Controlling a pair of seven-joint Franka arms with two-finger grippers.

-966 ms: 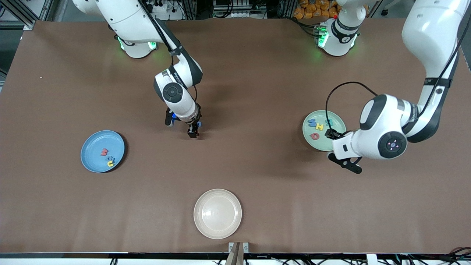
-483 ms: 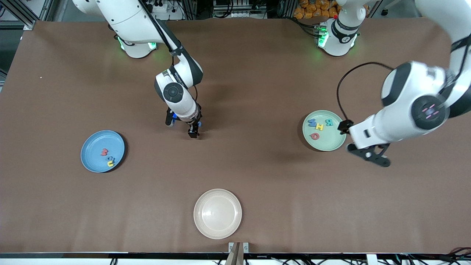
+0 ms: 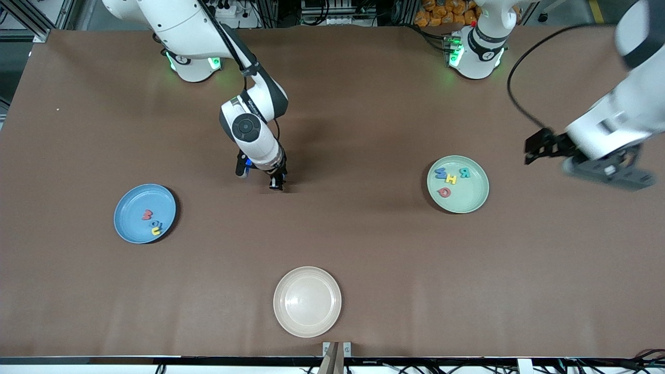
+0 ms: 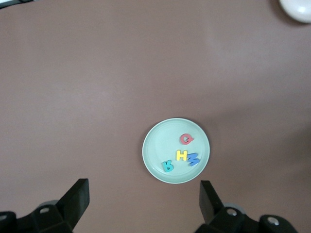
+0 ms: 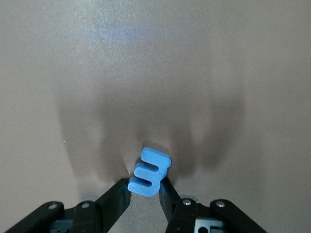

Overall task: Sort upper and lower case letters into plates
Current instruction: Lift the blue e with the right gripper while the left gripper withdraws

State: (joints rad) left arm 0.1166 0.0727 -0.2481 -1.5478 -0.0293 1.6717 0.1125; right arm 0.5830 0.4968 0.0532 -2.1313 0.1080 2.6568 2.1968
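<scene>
The small blue letter (image 5: 148, 173), lying flat on the bare counter (image 3: 363, 244) between the blue plate (image 3: 128, 229) and pale green plate (image 3: 473, 200), looks light, chunky and likely foam-soft, so the right pincer (image 5: 146, 191), nipping its side edges, needs only gentle pressure, while the left pincer (image 4: 143, 201) hangs wide and empty.

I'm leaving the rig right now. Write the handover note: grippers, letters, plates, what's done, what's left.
Right gripper: shut on the blue letter, low at mid-table.
Left gripper: open, holding nothing, high over the left arm's end of the table.
Pale green plate: four letters in it, blue, yellow, teal, red-pink.
Blue plate: three letters in it.
Cream-white plate: nothing in it.
Done: seven letters plated.
Left: plate the blue letter.
</scene>
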